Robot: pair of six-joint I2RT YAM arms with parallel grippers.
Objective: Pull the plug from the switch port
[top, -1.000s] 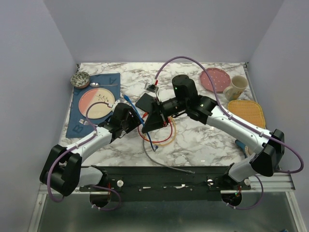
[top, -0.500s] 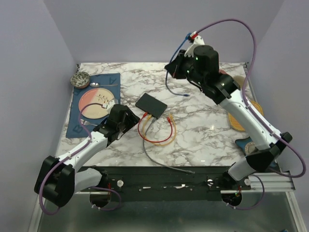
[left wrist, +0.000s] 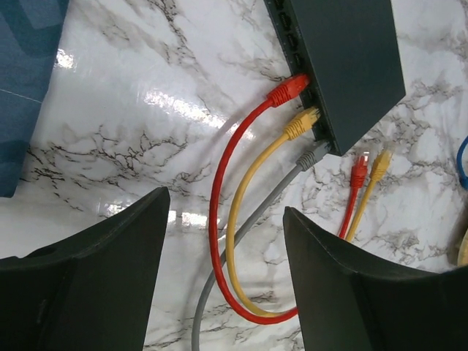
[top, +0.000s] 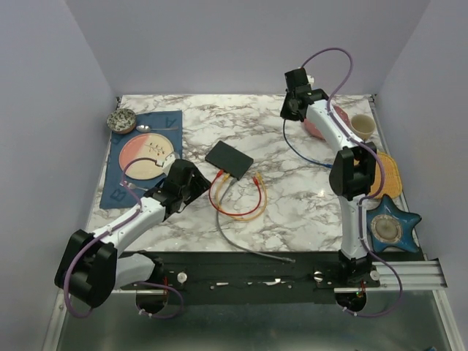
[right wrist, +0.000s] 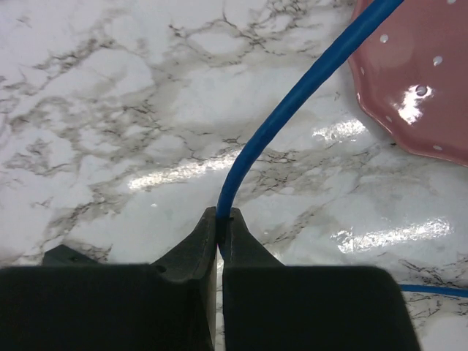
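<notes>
The black switch [top: 229,159] lies flat mid-table, also in the left wrist view [left wrist: 344,58]. A red plug [left wrist: 289,89], a yellow plug [left wrist: 302,123] and a grey plug [left wrist: 313,155] sit in its sockets. The far ends of the red and yellow cables lie loose beside it [left wrist: 358,172]. My left gripper [top: 194,178] is open and empty just left of the switch, over the cable loops [left wrist: 223,208]. My right gripper [top: 290,111] is at the back right, shut on a blue cable [right wrist: 292,95], well above the table [right wrist: 218,219]. The blue cable [top: 303,155] trails over the table, free of the switch.
A blue placemat [top: 117,183] with a plate [top: 142,157], a bowl [top: 121,119] and cutlery lies at the left. A pink plate [top: 322,128], a mug [top: 360,126], a yellow mat [top: 387,172] and a blue star dish [top: 393,228] stand at the right.
My right gripper pulled the blue cable away from the switch, rose high, then came down at the back right. The switch settled flat. My left gripper stayed beside it.
</notes>
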